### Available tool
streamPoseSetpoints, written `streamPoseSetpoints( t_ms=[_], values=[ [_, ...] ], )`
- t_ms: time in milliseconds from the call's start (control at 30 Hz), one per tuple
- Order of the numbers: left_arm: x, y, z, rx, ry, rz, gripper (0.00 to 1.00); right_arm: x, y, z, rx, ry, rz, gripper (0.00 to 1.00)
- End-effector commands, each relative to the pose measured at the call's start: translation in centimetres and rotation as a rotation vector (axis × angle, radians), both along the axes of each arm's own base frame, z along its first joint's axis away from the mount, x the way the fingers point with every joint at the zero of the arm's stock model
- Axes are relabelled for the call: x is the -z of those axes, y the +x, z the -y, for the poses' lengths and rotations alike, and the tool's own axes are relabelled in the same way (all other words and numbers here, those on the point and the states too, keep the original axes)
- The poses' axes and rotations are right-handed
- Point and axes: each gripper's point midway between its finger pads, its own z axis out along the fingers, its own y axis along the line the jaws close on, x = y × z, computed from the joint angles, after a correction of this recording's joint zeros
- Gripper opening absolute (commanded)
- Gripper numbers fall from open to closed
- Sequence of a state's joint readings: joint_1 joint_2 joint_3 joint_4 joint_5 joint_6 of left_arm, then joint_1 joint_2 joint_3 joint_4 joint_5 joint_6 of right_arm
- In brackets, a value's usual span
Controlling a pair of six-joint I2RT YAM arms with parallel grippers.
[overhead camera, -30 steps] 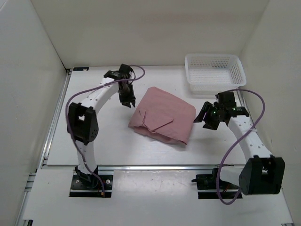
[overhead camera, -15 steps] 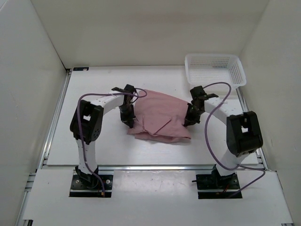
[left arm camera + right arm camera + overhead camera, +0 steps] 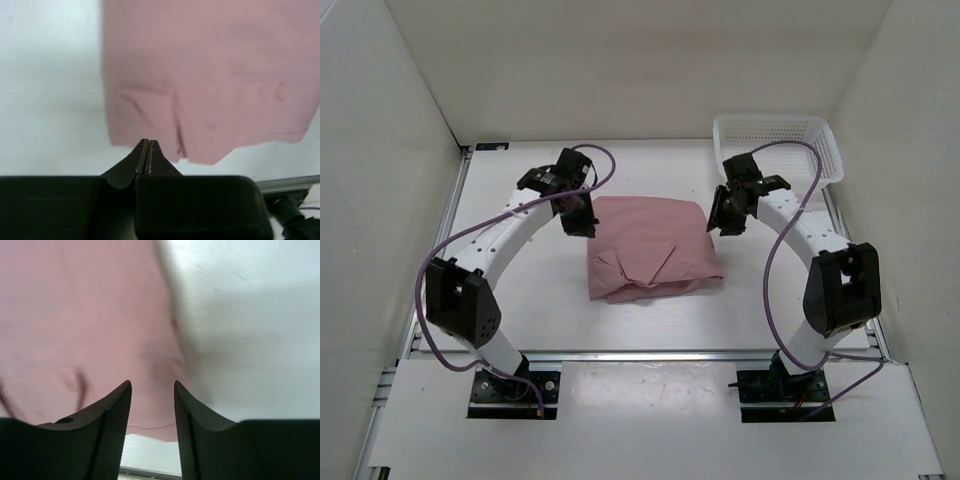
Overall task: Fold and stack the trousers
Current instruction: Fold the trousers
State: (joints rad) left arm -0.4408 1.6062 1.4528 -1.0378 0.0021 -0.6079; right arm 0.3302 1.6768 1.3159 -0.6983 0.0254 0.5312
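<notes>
At the right gripper [image 3: 152,385], ribbed black fingers stand narrowly apart, gripping nothing; the left gripper [image 3: 149,142] has its dark jaws pressed together, empty. Between them, flat on the white table [image 3: 520,300], lie the dusty-pink, thin-fabric trousers [image 3: 650,245], folded roughly square with creased flaps. A white mesh plastic basket [image 3: 770,121] sits at the far right.

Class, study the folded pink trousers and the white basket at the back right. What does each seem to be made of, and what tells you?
The trousers: thin matte cloth, perhaps cotton or a blend. They lie flat, with soft creases and folded flaps. The basket: most likely moulded white plastic, as its walls are a stiff, regular open mesh that holds its shape.
</notes>
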Motion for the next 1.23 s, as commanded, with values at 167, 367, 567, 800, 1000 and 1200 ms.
streamPoseSetpoints(
  t_ms=[167,367,567,800,1000,1200],
  values=[
    [6.7,5.5,3.4,-0.002,0.043,-0.106,0.1,2.6,1.1,-5.4,-0.116,-0.029,0.0,0.43],
    [11.3,5.1,2.4,-0.011,0.128,-0.194,0.1,6.8,0.1,-4.2,-0.08,-0.074,-0.086,0.43],
    [3.1,8.2,1.2,0.035,0.212,-0.03,0.16,-3.5,-0.7,-3.1,-0.036,-0.017,0.104,0.5],
    [-10.9,7.5,1.2,0.054,0.071,0.249,0.77,-14.2,-2.4,4.4,0.12,-0.147,0.363,0.99],
    [-16.2,2.1,-2.4,-0.028,0.029,0.394,0.78,-17.2,-6.4,12.5,0.281,-0.293,0.451,0.99],
    [-18.5,-2.6,-7.7,-0.151,0.013,0.522,0.83,-17.2,-9.1,15.1,0.322,-0.338,0.489,0.99]
  ],
)
